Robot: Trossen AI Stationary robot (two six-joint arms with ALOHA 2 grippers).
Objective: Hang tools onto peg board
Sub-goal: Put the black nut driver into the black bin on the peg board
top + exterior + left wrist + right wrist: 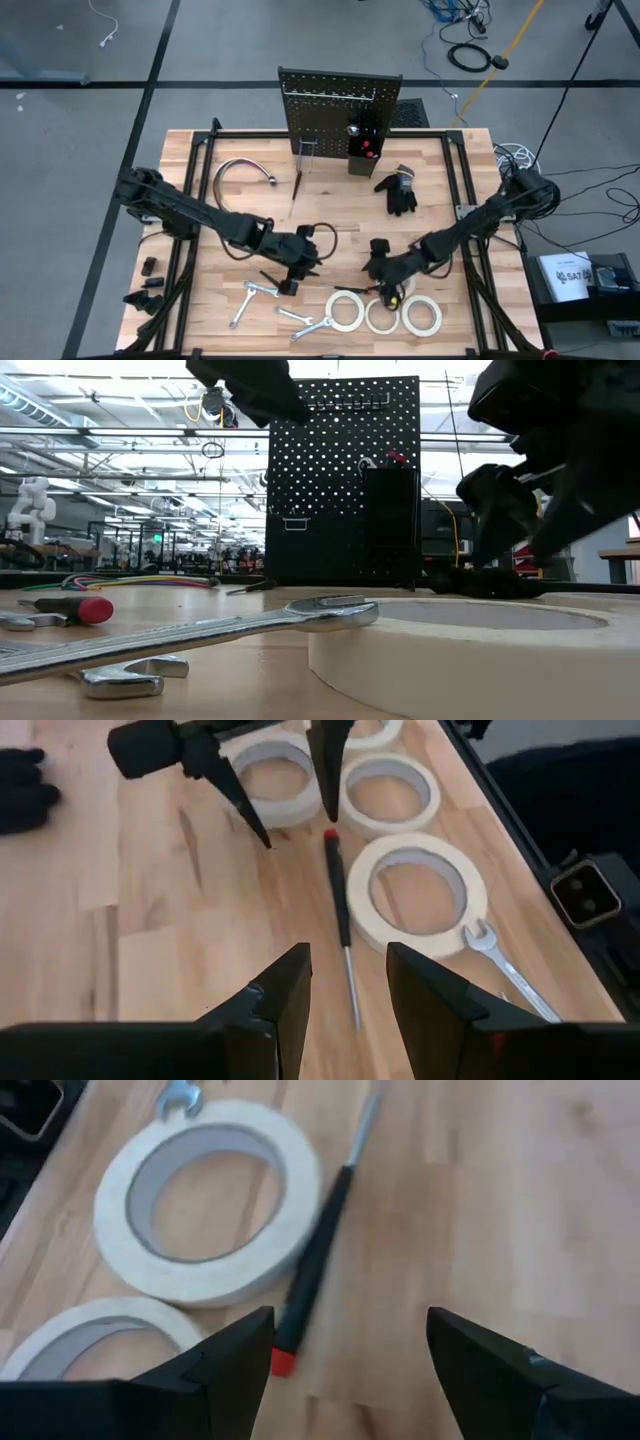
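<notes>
A thin screwdriver (pixel 342 920) with a black handle and red cap lies flat on the table beside three white tape rolls (pixel 346 310) (pixel 381 316) (pixel 421 315). My left gripper (pixel 348 990) hovers open above its silver shaft end. My right gripper (pixel 350 1350) hovers open over its red-capped end (pixel 285 1360), facing the left one. Neither touches it. Silver wrenches (pixel 250 300) (pixel 305 322) lie near the front edge. The peg board (pixel 340 110) stands upright at the table's far side.
A black glove (pixel 397 190) and a curved bundle of coloured cables lie in front of the peg board, with another screwdriver (pixel 296 192) between them. A black frame rail (pixel 460 190) runs along the table's sides. Bare wood lies between the grippers and the board.
</notes>
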